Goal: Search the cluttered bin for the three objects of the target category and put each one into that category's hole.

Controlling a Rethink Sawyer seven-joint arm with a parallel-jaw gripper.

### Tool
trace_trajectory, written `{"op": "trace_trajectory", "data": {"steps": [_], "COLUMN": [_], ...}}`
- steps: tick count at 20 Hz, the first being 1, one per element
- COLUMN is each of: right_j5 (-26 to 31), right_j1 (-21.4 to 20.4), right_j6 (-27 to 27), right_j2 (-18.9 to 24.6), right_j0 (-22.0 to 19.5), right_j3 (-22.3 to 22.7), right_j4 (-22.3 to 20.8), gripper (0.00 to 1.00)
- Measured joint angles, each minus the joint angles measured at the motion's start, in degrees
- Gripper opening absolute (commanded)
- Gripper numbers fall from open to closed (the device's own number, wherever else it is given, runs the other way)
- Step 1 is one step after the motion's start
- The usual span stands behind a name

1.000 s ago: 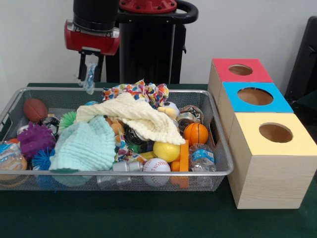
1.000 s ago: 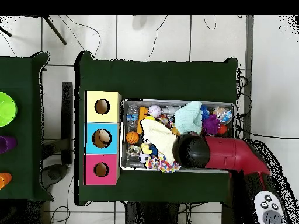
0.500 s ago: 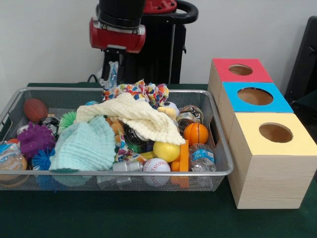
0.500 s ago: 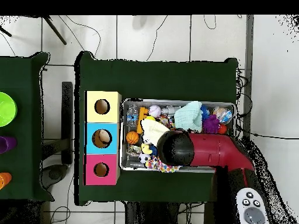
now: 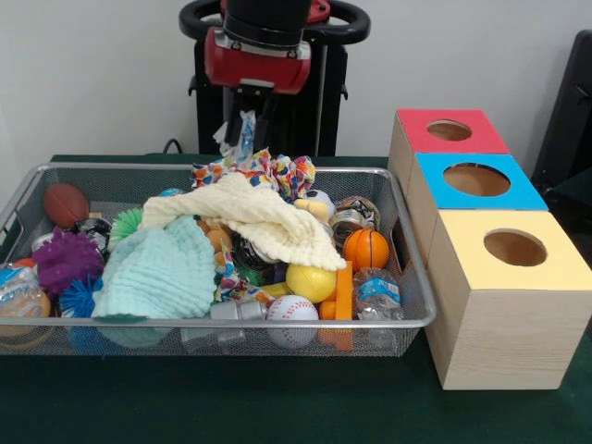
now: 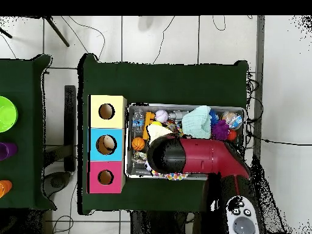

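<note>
Arm (image 5: 264, 42) is up over the far edge of the wire bin (image 5: 277, 322), gripper (image 5: 243, 125) hanging above the colourful patterned cloth (image 5: 264, 171). Jaws are clamped on a small crumpled clear plastic bottle (image 5: 242, 136) with a blue label, lifted clear of the clutter. In the overhead view the arm (image 6: 195, 157) covers the far half of the bin (image 6: 129, 109), so neither gripper nor bottle can be seen there.

Bin contents, front view:
- cream cloth (image 5: 254, 217) draped over the middle
- mint cloth (image 5: 159, 273) just left of it
- small brown football (image 5: 66, 203) in the far left corner
- purple spiky ball (image 5: 65, 261) at the left
- orange basketball (image 5: 366, 248), yellow ball (image 5: 311, 282) and baseball (image 5: 292, 310) towards the right front
- another crushed water bottle (image 5: 377, 294) in the right front corner, beside an orange block (image 5: 344, 294)
- tin can (image 5: 349, 222) just behind the basketball

Three wooden boxes stand in a row right of the bin on the green worktop (image 5: 231, 398), each with a round hole on top: red box (image 5: 444, 137) farthest, blue box (image 5: 476, 185) in the middle, yellow box (image 5: 509, 296) nearest. All three touch side by side, the row just beside the bin's right wall.
</note>
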Motion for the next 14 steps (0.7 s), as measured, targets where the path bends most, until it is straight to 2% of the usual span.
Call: {"op": "trace_trajectory", "data": {"steps": [14], "right_j5": [0.02], "right_j1": [-0.12], "right_j6": [0.16], "right_j2": [-6.73], "right_j0": [10.04], "right_j3": [0.32], "right_j4": [5.62], "gripper": [0.00]}}
